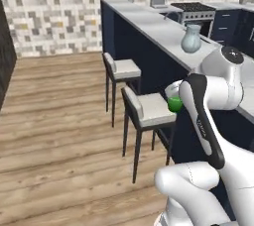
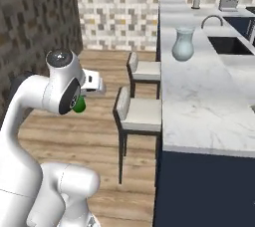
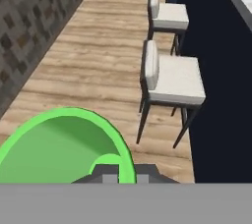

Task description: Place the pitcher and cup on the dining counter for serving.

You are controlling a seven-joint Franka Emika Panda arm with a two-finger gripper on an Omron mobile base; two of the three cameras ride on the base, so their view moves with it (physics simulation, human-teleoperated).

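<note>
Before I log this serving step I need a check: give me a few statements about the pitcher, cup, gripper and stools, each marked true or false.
1. The pale blue glass pitcher stands on the light grey marble dining counter. True.
2. The small bright green cup rests on the counter. False: it is in the gripper, off the counter.
3. The gripper is open and empty. False: it is shut on the cup.
4. Two cushioned stools stand beside the counter's navy side. True.

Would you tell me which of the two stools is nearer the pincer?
The near stool, beside the held cup; the other stool stands farther along the dining counter.
</note>
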